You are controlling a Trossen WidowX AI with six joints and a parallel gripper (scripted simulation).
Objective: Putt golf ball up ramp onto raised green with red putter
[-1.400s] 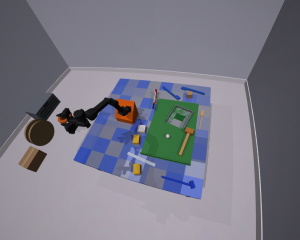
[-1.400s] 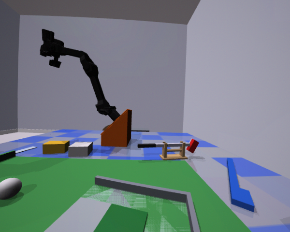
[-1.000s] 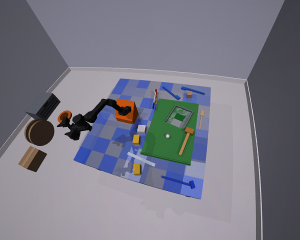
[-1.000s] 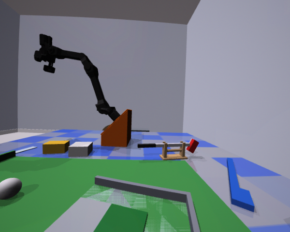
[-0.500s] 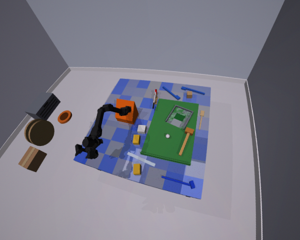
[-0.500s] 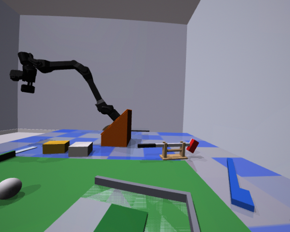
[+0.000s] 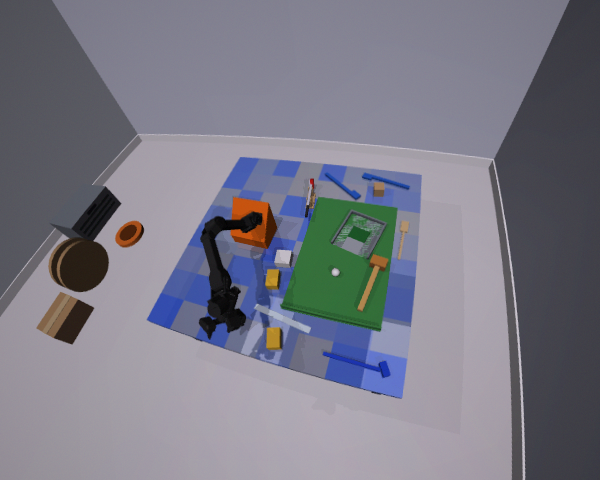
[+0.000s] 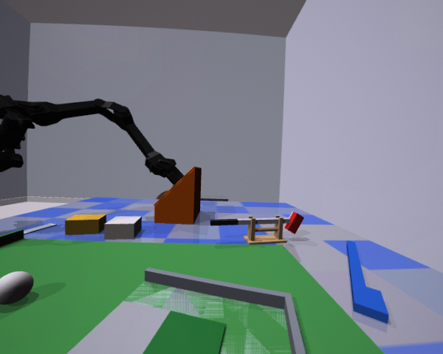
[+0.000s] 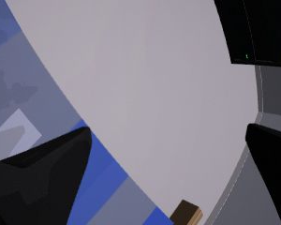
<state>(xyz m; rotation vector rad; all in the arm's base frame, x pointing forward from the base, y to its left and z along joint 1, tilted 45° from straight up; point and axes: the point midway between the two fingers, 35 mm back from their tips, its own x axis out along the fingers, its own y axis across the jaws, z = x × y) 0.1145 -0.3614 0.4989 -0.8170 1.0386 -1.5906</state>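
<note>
Well apart from the green platform (image 7: 341, 258), the end effector (image 7: 218, 326) hangs wide open, holding nothing. The red putter (image 8: 260, 220) rests on its wooden stand (image 8: 265, 231) beside that platform; the golf ball (image 7: 335, 271) sits on it.

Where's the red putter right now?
The red putter lies across a small wooden rack on the checkered mat, just off the green platform's far edge, right of the orange wedge.

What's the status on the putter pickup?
End effector open, empty, far from target. Red putter on its wooden stand, untouched. Orange wedge sits between.
</note>
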